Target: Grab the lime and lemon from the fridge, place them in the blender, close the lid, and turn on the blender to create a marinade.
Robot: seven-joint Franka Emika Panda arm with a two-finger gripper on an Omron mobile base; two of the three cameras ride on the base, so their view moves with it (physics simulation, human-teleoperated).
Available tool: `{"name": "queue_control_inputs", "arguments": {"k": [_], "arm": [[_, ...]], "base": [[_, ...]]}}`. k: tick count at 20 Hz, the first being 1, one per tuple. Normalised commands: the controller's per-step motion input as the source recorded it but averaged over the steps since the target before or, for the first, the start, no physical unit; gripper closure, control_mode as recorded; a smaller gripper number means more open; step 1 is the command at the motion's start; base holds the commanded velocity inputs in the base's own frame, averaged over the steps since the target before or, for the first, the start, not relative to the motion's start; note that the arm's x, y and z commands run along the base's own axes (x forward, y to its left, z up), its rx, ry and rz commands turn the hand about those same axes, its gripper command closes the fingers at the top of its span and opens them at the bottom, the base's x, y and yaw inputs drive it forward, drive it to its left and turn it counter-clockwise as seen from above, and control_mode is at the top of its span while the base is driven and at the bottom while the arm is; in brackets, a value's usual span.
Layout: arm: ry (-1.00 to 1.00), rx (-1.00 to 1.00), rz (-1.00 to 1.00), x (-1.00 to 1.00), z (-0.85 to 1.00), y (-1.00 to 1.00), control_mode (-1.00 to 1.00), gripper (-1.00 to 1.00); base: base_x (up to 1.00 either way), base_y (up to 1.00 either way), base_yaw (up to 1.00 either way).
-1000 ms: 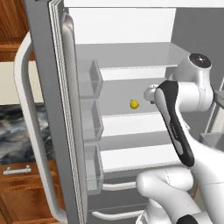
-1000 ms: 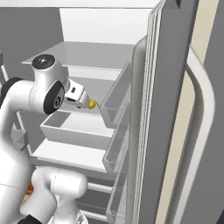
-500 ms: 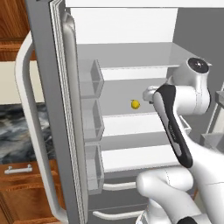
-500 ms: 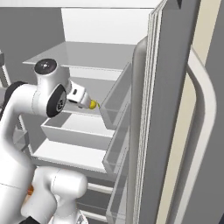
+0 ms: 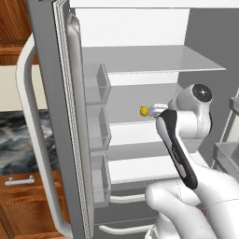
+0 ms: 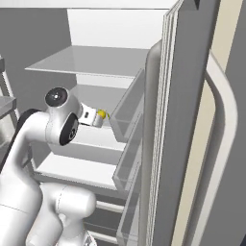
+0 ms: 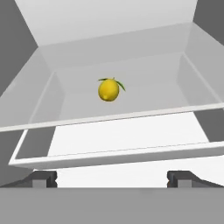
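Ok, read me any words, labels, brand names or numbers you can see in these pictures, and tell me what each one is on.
There are none clear enough to read. The fridge carries no brand mark on its door, handles or shelves. The lemon has no sticker. The open gripper bears no lettering; the black panel on the white arm has small lettering, too blurry to read.

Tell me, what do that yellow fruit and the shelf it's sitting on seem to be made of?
The lemon looks like real fruit: matte yellow rind with small green leaves at its stem. The shelf under it looks like clear glass or plastic, since the white shelf below shows through; its front edge is pale, and which material it is cannot be told.
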Motion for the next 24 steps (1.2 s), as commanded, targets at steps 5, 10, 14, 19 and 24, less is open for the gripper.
{"name": "queue_control_inputs", "arguments": {"k": [5, 10, 14, 19, 24], "arm": [[0.10, 0.00, 0.00, 0.39, 0.00, 0.09, -1.00, -1.00], [0.18, 0.00, 0.00, 0.39, 0.00, 0.00, -1.00, -1.00], [0.05, 0.00, 0.00, 0.33, -0.13, 0.00, -1.00, -1.00], [-0.02, 0.00, 0.00, 0.27, -0.39, 0.00, -1.00, -1.00], [-0.01, 0.00, 0.00, 0.32, -0.35, 0.00, -1.00, -1.00]], "base": [[0.00, 0.00, 0.00], [0.00, 0.00, 0.00], [0.00, 0.00, 0.00], [0.00, 0.00, 0.00], [0.00, 0.00, 0.00]]}}
